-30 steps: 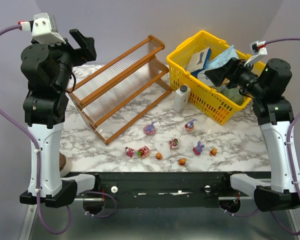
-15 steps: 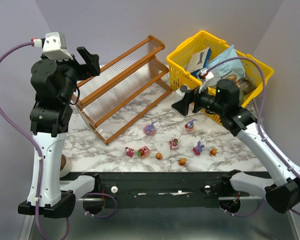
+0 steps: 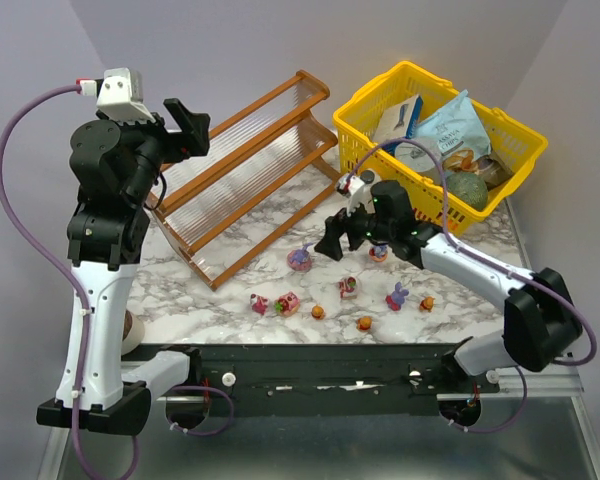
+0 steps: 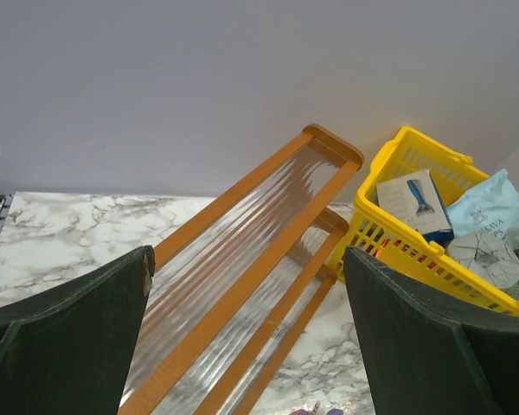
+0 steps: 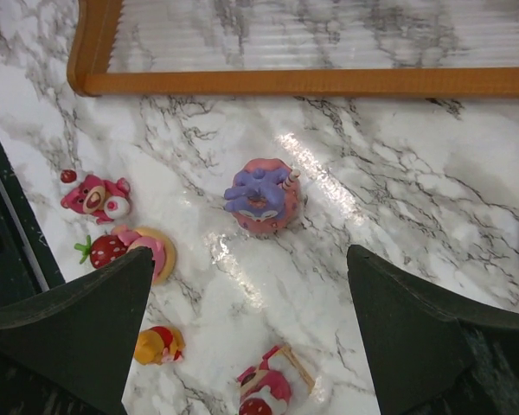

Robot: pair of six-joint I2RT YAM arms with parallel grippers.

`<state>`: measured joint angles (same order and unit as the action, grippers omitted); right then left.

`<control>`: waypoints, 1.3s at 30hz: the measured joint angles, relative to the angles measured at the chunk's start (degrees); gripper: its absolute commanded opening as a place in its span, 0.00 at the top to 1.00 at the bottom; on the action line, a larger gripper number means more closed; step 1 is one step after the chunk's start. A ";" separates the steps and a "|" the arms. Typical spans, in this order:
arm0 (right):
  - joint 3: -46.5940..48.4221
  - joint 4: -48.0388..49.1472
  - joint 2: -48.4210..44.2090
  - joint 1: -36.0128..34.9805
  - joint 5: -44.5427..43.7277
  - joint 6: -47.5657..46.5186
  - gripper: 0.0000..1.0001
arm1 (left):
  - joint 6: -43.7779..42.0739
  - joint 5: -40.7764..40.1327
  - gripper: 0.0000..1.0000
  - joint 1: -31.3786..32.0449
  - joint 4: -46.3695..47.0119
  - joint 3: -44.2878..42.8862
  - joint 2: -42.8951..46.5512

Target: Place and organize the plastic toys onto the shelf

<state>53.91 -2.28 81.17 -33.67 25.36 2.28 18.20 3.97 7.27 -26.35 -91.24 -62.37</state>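
The white-and-black left arm (image 3: 98, 290) stands upright from its base with its elbow folded high. Its black left gripper (image 3: 188, 127) is raised and points forward, fingers (image 4: 69, 346) spread wide. The white-and-black right arm (image 3: 470, 265) stretches forward and leftward, low. Its black right gripper (image 3: 330, 240) tilts downward, fingers (image 5: 432, 346) spread wide.

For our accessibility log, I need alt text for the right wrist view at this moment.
The right claw hangs open over the marble table, with a purple-and-pink figurine centred just ahead of its fingers. A pink bear toy and three other small toys lie to the left and below. The wooden front rail of the shelf crosses the top.
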 measured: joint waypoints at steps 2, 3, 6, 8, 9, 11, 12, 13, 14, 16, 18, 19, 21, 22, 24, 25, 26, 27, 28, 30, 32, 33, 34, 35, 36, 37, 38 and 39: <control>-0.09 2.08 3.32 -1.29 0.04 -0.33 0.00 | 0.31 0.35 0.01 0.00 0.13 0.09 -0.11; -0.09 2.99 4.79 -1.84 0.04 -0.42 0.00 | 0.48 0.57 0.01 0.00 0.26 0.09 -0.26; 0.13 5.18 9.03 -3.19 0.00 -0.37 0.00 | 0.79 0.94 0.01 0.00 0.57 0.09 -0.72; 0.28 6.25 11.56 -3.93 -0.11 -0.24 0.00 | 1.07 1.11 0.01 0.00 0.57 0.09 -1.25; 0.35 6.75 12.63 -4.24 -0.39 -0.11 0.00 | 1.20 1.14 0.01 0.00 0.57 0.09 -1.55; 0.35 7.54 14.34 -4.66 -1.36 0.26 0.00 | 1.31 1.20 0.01 0.00 0.55 0.09 -2.03; 0.37 7.91 14.99 -4.72 -1.88 0.46 0.00 | 1.33 1.22 0.01 0.00 0.55 0.09 -2.29; 0.37 8.35 15.65 -4.83 -2.25 0.68 0.00 | 1.36 1.22 0.01 0.00 0.55 0.09 -2.45; 0.39 8.68 16.13 -4.92 -2.58 0.74 0.01 | 1.33 1.22 0.01 0.00 0.52 0.09 -2.56; 0.74 8.85 17.00 -4.96 -3.08 0.90 0.02 | 1.33 1.22 0.01 0.00 0.52 0.09 -2.64; 1.42 9.35 17.90 -4.98 -3.37 1.16 0.06 | 1.31 1.20 0.01 0.00 0.55 0.09 -2.64; 1.81 9.68 18.34 -5.01 -3.50 1.36 0.07 | 1.31 1.20 0.01 0.00 0.55 0.09 -2.64; 2.47 10.54 19.23 -5.07 -3.56 1.79 0.15 | 1.29 1.20 0.01 0.00 0.55 0.09 -2.67; 2.64 10.95 19.65 -5.16 -3.61 2.03 0.17 | 1.27 1.20 0.01 0.00 0.52 0.09 -2.69; 2.95 11.69 20.55 -5.49 -3.80 2.40 0.26 | 1.25 1.18 0.01 0.00 0.52 0.09 -2.80; 3.04 11.85 20.96 -5.73 -3.91 2.47 0.28 | 1.25 1.18 0.01 0.00 0.52 0.09 -2.82; 3.10 11.93 21.33 -5.97 -3.98 2.60 0.30 | 1.25 1.18 0.01 0.00 0.52 0.09 -2.86; 3.17 11.96 21.73 -6.16 -4.07 2.69 0.31 | 1.22 1.18 0.01 0.00 0.52 0.09 -2.91; 3.23 12.00 22.08 -6.36 -4.13 2.80 0.33 | 1.22 1.18 0.01 0.00 0.55 0.09 -2.95; 3.26 12.00 22.69 -6.67 -4.26 3.06 0.41 | 1.18 1.16 0.01 0.11 0.52 0.09 -3.04; 3.26 12.04 23.02 -6.86 -4.39 3.39 0.54 | 1.16 1.18 0.01 0.31 0.52 0.09 -3.08; 3.26 12.17 23.10 -6.88 -4.35 3.82 0.57 | 1.14 1.16 0.01 0.37 0.52 0.09 -3.10; 3.26 12.33 23.10 -6.95 -4.39 3.87 0.60 | 1.14 1.16 0.01 0.39 0.52 0.09 -3.10; 3.30 12.72 23.08 -7.06 -4.68 3.96 0.65 | 1.11 1.16 0.01 0.50 0.52 0.09 -3.10; 3.37 13.16 23.08 -7.08 -4.96 4.07 0.69 | 1.11 1.11 0.01 0.61 0.52 0.09 -3.10; 3.37 13.57 23.08 -7.08 -5.20 4.26 0.71 | 1.09 1.09 0.01 0.70 0.52 0.09 -3.10; 3.37 13.75 23.06 -7.08 -5.31 4.55 0.74 | 1.07 1.05 0.01 0.74 0.52 0.09 -3.10; 3.37 13.77 23.06 -7.15 -5.40 4.57 0.75 | 0.98 1.01 0.01 0.85 0.52 0.09 -3.10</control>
<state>57.28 11.49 104.22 -40.82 19.97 6.85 19.18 4.97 8.12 -25.82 -91.15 -65.47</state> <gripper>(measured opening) 0.429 0.988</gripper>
